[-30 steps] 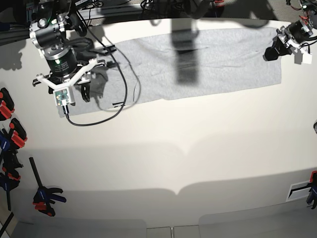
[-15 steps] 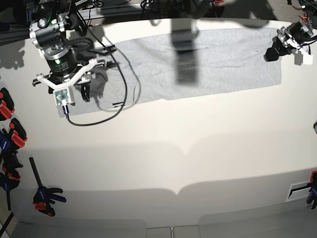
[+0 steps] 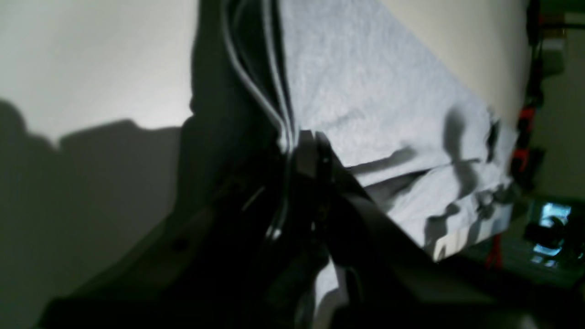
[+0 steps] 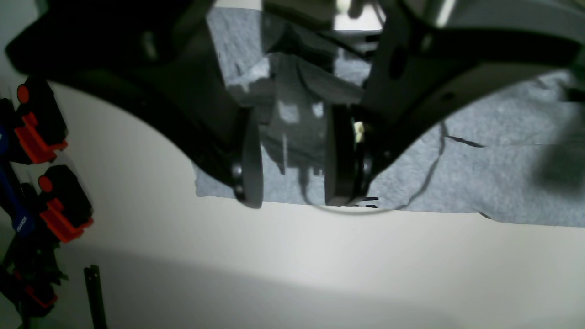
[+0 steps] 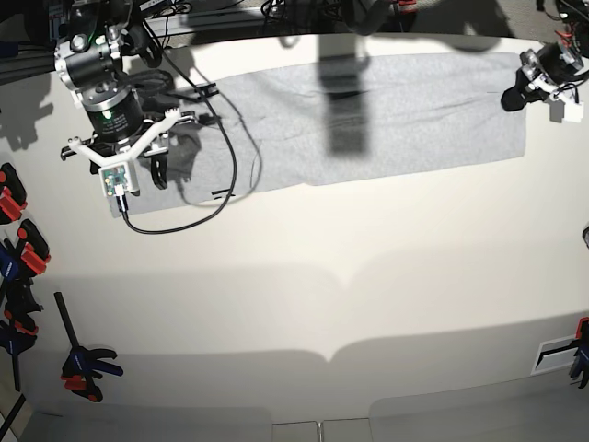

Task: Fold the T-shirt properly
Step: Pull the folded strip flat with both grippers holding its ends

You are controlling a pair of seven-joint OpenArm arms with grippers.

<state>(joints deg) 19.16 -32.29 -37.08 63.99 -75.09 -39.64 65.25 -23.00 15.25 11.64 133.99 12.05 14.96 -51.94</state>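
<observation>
The light grey T-shirt (image 5: 414, 110) lies plain side up as a long folded band across the far part of the white table (image 5: 322, 304). My left gripper (image 5: 509, 98) is at its right end. In the left wrist view the jaws meet on the cloth (image 3: 365, 91), so the gripper (image 3: 308, 146) is shut on the shirt. My right gripper (image 5: 156, 175) hangs open over the shirt's left end. In the right wrist view its fingers (image 4: 249, 169) straddle the cloth (image 4: 502, 173) just above the shirt's near edge, the gripper (image 4: 295, 183) holding nothing.
A black cable (image 5: 228, 175) loops from the right arm over the shirt's left part. Orange and black clamps (image 5: 18, 249) line the table's left edge, also in the right wrist view (image 4: 41, 132). A dark shadow (image 5: 345, 101) crosses the shirt's middle.
My left gripper has moved slightly right and away, and the shirt's right end has shifted with it. The right arm has not moved.
</observation>
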